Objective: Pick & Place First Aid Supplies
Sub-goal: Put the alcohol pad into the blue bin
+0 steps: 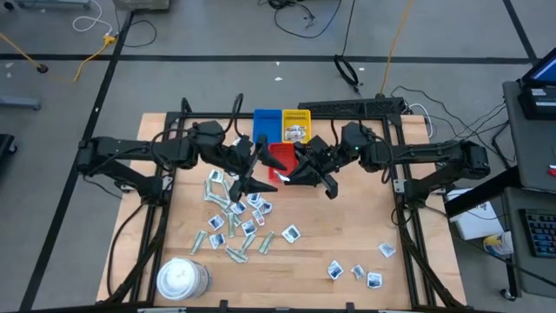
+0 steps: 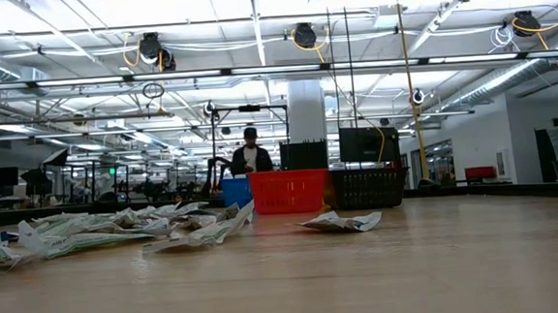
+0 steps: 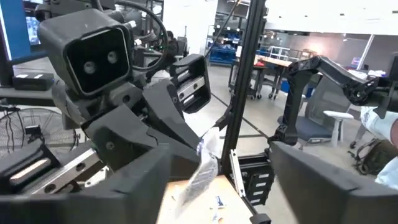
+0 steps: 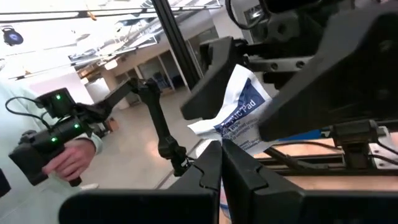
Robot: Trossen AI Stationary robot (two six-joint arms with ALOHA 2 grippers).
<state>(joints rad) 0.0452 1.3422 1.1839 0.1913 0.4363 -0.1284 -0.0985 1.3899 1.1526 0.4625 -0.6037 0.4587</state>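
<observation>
Most of the work is left. A few packets show in the yellow tray just behind the red tray, while a big loose heap of packets lies on the desk in front of the red tray, on the left arm's side. A handful more lie well apart from it, on the right arm's side.

One packet is in the air over the red tray, where both arms meet. The right gripper has its fingers closed on the packet's lower edge. The left gripper has its fingers set apart on either side of the packet, not yet clamped. I judge this to be a handover from right to left, and the packet has yet to reach a tray.

The high view gives the layout but shows the packet only as a small white piece between the two grippers. The right wrist view shows the pinch and the packet's blue print. The left wrist view shows the gap between the left fingers. The low view shows neither gripper, only the heap, the red tray and the room behind.
</observation>
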